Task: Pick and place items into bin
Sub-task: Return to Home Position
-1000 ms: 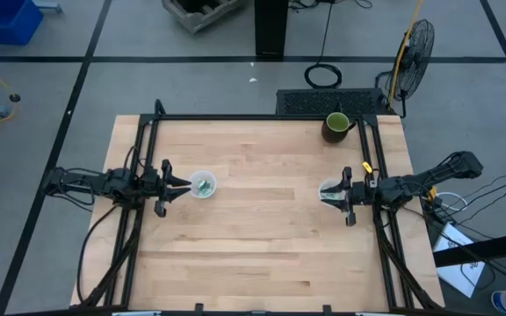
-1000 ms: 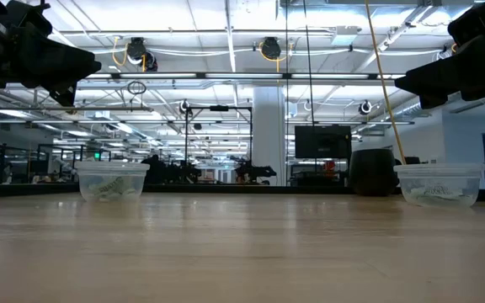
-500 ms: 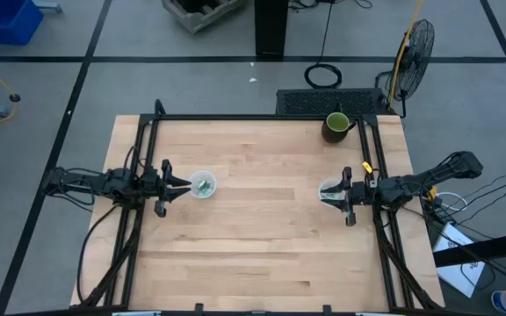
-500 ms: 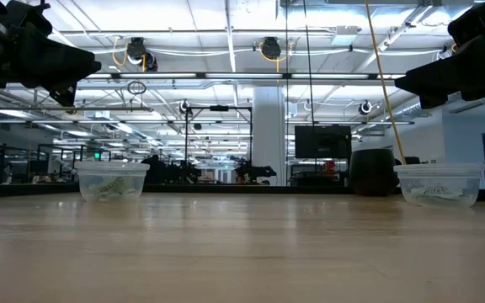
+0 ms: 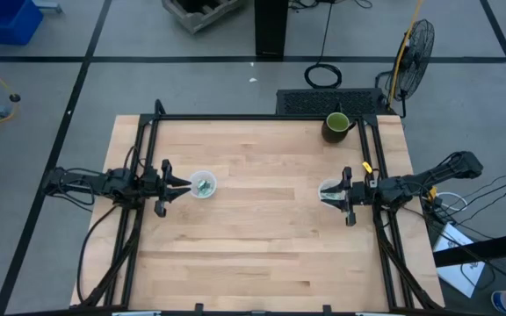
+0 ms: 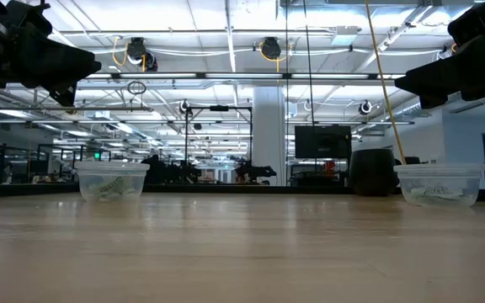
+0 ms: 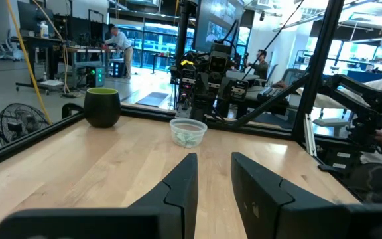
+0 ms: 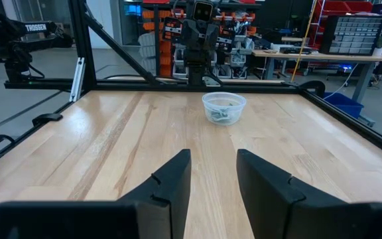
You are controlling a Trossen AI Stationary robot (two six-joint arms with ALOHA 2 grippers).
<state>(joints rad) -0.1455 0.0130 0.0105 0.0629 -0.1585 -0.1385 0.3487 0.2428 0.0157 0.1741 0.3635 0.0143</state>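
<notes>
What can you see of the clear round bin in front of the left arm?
The small round clear plastic bin is a shallow tub with a thicker rim and slightly tapered walls. It stands upright and open-topped on the pale wooden table, left of centre. A few pale green-and-white packets lie in its bottom. The left hand hangs close beside it, raised above the tabletop with its fingers only slightly open. Only the table touches the bin.
</notes>
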